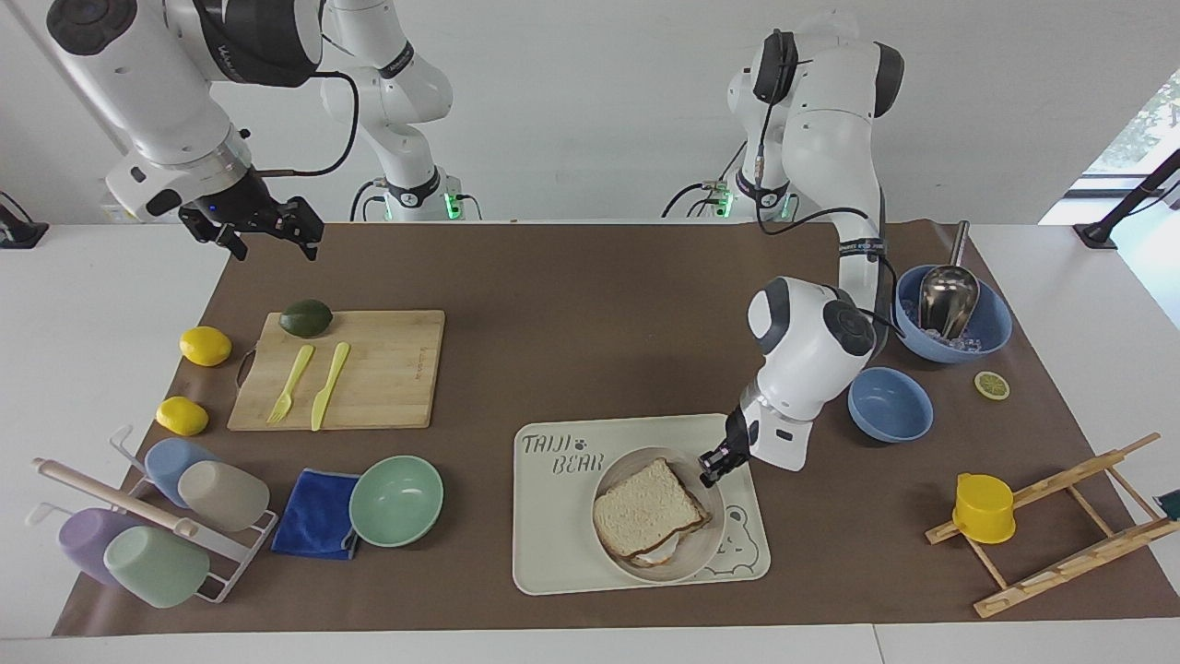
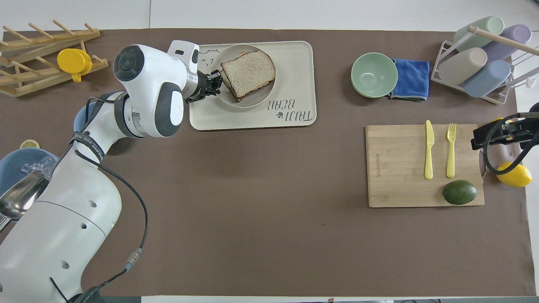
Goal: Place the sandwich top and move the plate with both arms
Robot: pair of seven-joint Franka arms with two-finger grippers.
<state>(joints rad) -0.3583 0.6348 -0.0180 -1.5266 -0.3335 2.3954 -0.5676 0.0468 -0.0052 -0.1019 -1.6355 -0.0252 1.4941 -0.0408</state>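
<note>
Pincer, left [image 1: 717, 464]: clamped shut on the plate rim, at the plate's 1 o'clock in the facing view.
Pincer, right [image 1: 263, 231]: spread open and empty, up over the worktop corner at the cutting board's 10 o'clock in the facing view; this arm waits.
Worktop [image 1: 572, 304]: brown mat; the action is at its 6 o'clock in the facing view.
Tray [image 1: 553, 553]: flat on the worktop, with bare room at its 9 o'clock side.
Plate [image 1: 710, 549]: in the tray's 4 o'clock part, half covering the bear drawing; cannot tell if it is resting or just above.
Sandwich top [image 1: 648, 507]: lies on the lower slice in the plate, skewed a bit, with egg white peeking out at 6 o'clock.
Step, my read: setting the plate into the tray.
How to do it well: keep the plate level, since a one-sided rim grip lets the free edge dip. Lower it slowly so the top slice does not slide. Let go only once the plate sits flat, then back out toward 1 o'clock.
</note>
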